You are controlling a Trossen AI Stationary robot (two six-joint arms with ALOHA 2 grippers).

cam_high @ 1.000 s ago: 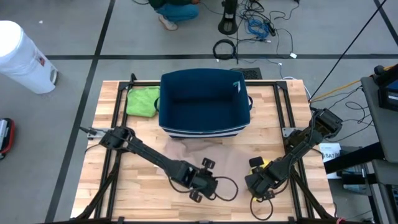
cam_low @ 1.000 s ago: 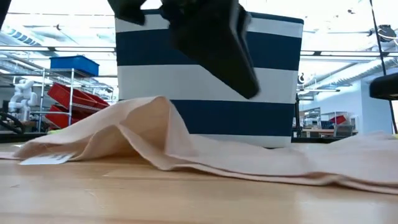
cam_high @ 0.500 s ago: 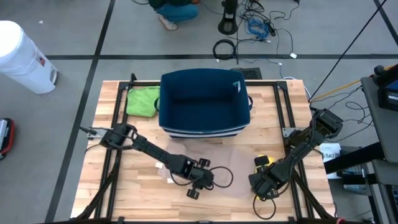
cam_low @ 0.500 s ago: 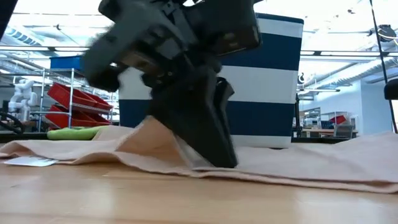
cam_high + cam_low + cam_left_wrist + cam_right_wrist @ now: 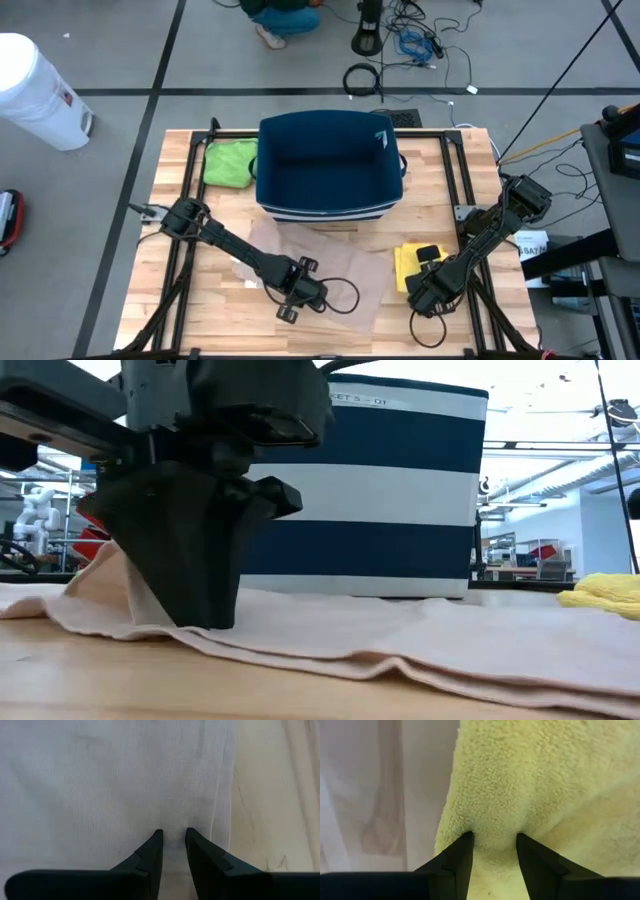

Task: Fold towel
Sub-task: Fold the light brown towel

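Observation:
A thin beige cloth (image 5: pixel 330 265) lies spread on the wooden table in front of a navy and white striped basket (image 5: pixel 330 165). My left gripper (image 5: pixel 288 302) points down at the cloth's near left part and is part open on it (image 5: pixel 173 837). A fluffy yellow towel (image 5: pixel 412 265) lies at the cloth's right end and shows low at the right in the low view (image 5: pixel 605 592). My right gripper (image 5: pixel 428 292) stands over the yellow towel's near edge, part open. My left gripper holds its two fingertips apart at the beige cloth (image 5: pixel 173 822), coming from above and pointing steeply down. A small ridge of cloth (image 5: pixel 125 585) rises against the fingers; the rest lies slack on the table. One layer or several, I cannot tell. My right gripper holds its two fingers apart over the yellow towel near its edge (image 5: pixel 495 827), from above, pointing down. The pile shows between the fingers. The towel rests on the table.
The basket stands at the table's far middle. A green cloth (image 5: pixel 230 162) lies at the far left beside it. Black frame rails (image 5: pixel 190 200) run along both table sides. A white bucket (image 5: pixel 35 90) and cables sit on the floor beyond.
My left gripper has gone down and toward the table's left edge, tipping to point more steeply down. The beige cloth's raised fold has moved left with it and sunk low. More of the yellow towel now shows. My right gripper has tipped slightly and moved to the right.

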